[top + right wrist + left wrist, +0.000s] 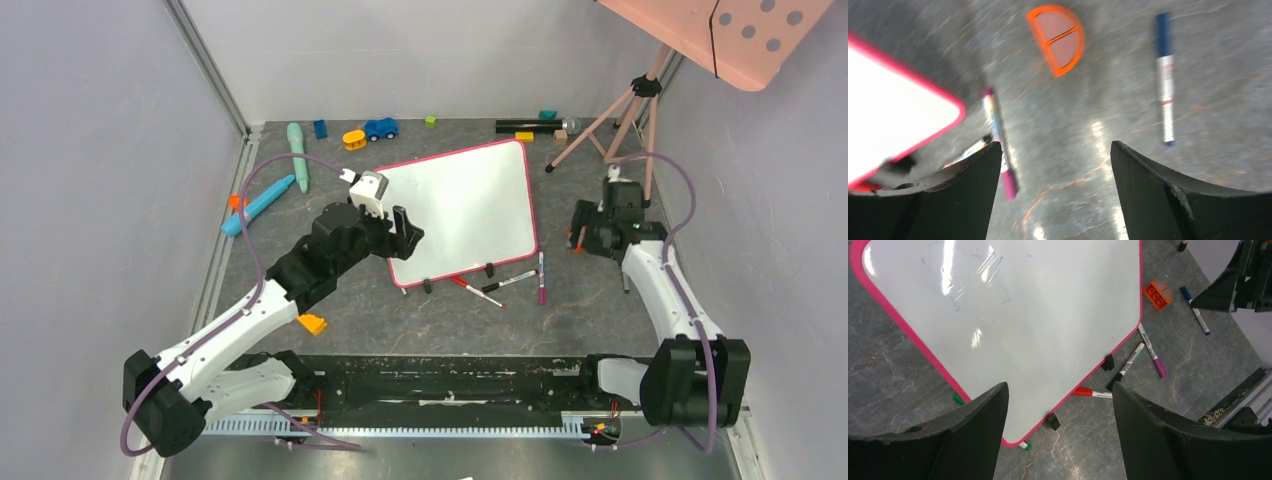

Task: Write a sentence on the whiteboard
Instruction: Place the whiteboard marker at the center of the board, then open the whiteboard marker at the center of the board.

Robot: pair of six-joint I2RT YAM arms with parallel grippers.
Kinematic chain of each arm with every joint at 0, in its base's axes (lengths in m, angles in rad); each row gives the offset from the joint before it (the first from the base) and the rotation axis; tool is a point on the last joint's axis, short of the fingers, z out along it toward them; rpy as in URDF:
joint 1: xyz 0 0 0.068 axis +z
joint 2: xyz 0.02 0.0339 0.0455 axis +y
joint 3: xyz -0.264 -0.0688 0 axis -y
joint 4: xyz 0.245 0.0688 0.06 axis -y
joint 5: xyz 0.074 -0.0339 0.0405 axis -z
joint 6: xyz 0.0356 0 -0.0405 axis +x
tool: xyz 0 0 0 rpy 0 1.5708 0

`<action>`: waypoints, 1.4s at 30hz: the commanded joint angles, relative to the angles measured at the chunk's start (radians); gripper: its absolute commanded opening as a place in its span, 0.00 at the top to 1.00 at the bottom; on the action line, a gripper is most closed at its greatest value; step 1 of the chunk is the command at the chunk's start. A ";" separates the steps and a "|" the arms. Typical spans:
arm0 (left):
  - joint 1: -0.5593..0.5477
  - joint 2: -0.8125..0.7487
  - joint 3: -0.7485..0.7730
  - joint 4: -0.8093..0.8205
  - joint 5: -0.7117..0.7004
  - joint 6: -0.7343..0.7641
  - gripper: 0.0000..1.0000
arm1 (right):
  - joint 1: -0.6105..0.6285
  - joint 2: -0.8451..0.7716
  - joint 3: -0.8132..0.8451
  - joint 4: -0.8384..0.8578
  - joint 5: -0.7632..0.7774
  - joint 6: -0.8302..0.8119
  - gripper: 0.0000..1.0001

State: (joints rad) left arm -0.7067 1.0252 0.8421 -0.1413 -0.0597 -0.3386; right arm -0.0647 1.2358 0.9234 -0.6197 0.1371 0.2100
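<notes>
**Left gripper** (1059,390): jaws spread wide, nothing between them; poised over the left edge of the whiteboard (1013,330).

**Right gripper** (1053,145): jaws likewise wide apart and empty; hanging above bare table (1098,115), off the board's right corner.

**Whiteboard:** lying askew at mid-table, pink-framed, two black clip feet (1107,362) on its near edge. No sentence legible; only faint bluish traces near one corner.
- Judged thin, stiff and light.
- Glossy face likely slippery.
- Prone to sliding under pen pressure.
- Best steadied at the frame, not the face.

**Purple marker** (998,140): just beside the board's right corner, capped.
- Judged slim, light and smooth-barrelled, so apt to roll.
- Best pinched mid-barrel, across its length.

**Black-capped marker** (1128,365) and **red marker** (1091,393): close along the board's near edge.

**Blue marker** (1164,80) and **orange half-round piece** (1058,37): further right, apart from the board.
</notes>
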 commanded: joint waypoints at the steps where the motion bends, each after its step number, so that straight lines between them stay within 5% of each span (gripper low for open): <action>1: 0.009 -0.041 -0.015 -0.066 -0.015 -0.060 0.19 | 0.103 -0.064 -0.100 0.006 -0.133 0.011 0.24; 6: 0.009 -0.077 -0.049 -0.045 0.028 -0.055 0.19 | 0.167 -0.040 -0.203 0.126 -0.201 0.044 0.45; 24: 0.009 -0.123 -0.073 -0.041 0.108 -0.031 0.20 | 0.250 0.133 -0.285 0.291 -0.155 0.033 0.60; 28: 0.009 -0.129 -0.096 0.046 0.194 -0.018 0.21 | 0.277 0.148 -0.276 0.262 -0.056 0.035 0.83; 32: 0.007 -0.073 -0.085 0.128 0.338 0.015 0.22 | 0.278 0.048 -0.263 0.196 0.002 0.034 1.00; 36: -0.032 0.040 -0.069 0.272 0.523 0.003 0.22 | 0.272 -0.103 -0.197 0.111 -0.022 0.050 1.00; 42: -0.152 0.216 0.052 0.384 0.539 0.027 0.22 | 0.272 -0.289 -0.124 0.230 -0.288 0.154 1.00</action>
State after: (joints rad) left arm -0.8078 1.1717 0.7940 0.0715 0.3935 -0.3466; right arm 0.2077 1.0363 0.7265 -0.4889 0.0277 0.2810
